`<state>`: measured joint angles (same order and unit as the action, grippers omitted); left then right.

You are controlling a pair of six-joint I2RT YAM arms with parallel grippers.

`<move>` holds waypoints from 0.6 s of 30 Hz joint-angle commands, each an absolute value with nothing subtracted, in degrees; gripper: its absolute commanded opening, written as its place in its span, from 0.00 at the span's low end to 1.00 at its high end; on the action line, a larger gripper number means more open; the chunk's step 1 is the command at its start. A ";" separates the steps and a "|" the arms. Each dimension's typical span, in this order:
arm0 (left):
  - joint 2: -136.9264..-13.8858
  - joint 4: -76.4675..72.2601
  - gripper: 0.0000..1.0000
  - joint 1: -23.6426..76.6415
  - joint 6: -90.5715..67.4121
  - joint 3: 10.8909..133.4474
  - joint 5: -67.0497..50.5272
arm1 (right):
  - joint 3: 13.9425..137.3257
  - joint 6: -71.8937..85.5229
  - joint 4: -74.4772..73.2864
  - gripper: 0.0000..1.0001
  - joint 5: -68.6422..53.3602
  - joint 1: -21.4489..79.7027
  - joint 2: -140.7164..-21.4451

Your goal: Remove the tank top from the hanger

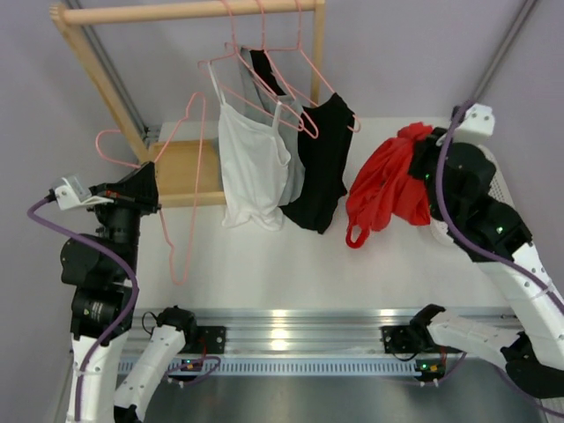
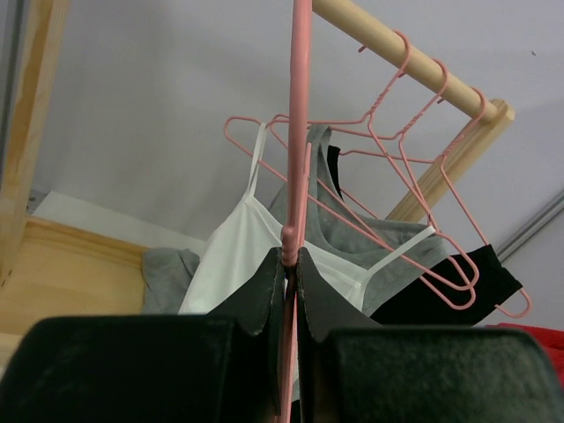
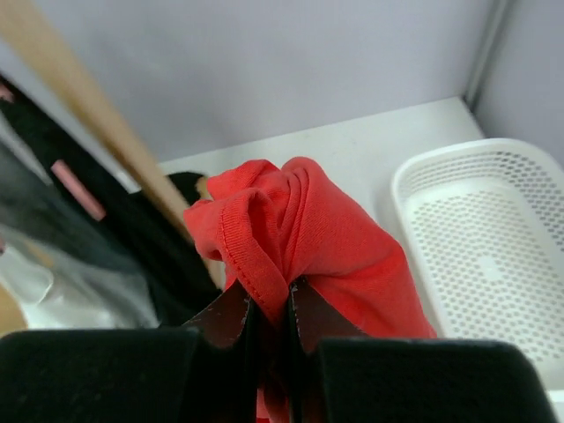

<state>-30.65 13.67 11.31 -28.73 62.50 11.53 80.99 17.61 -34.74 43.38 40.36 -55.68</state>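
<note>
1. Top external view. The right gripper (image 1: pixel 418 169) is clenched on the red tank top (image 1: pixel 383 189). The garment hangs from it as a bunched bundle, with its long axis running from the claw down toward the table (image 1: pixel 264 264). The left gripper (image 1: pixel 145 189) is closed on a bare pink hanger (image 1: pixel 200 154), far on the left side. The garment and this hanger are well apart, with the clothes rack (image 1: pixel 176 11) and its three hung tops between them. I judge that the tank top is off the hanger. The right arm is stretched forward and bent at the elbow. The left arm stands tall with its wrist turned toward the rack.

2. Left wrist view. The jaws of the left gripper (image 2: pixel 291 264) are pressed on the wire of the pink hanger (image 2: pixel 300 132), which rises straight up. Behind it, a white top (image 2: pixel 238 256), a grey top (image 2: pixel 370 238) and a black top (image 2: pixel 476 264) hang from the wooden rail (image 2: pixel 397 48). No red cloth is on the held hanger.

3. Right wrist view. The right gripper (image 3: pixel 269 308) pinches a fold of the red tank top (image 3: pixel 300 229), and the cloth bulges above the fingers. A white basket (image 3: pixel 485 238) lies near, to the right of the claw. If the garment must go down, that side seems the shortest way.
</note>
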 commanded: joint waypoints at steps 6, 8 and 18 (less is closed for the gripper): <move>-30.76 12.48 0.00 11.34 -27.86 62.23 12.66 | 100.35 13.54 -30.76 0.00 32.17 16.20 -63.89; -30.67 12.57 0.00 11.34 -27.08 62.05 13.01 | 105.89 13.27 -30.85 0.00 31.73 13.11 -67.74; -34.36 15.21 0.00 11.34 -26.98 65.13 13.71 | 113.91 29.08 -30.67 0.00 10.39 -16.84 -81.64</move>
<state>-32.18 15.55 11.31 -27.86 63.00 13.41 111.57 22.04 -33.61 19.14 -11.16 -78.46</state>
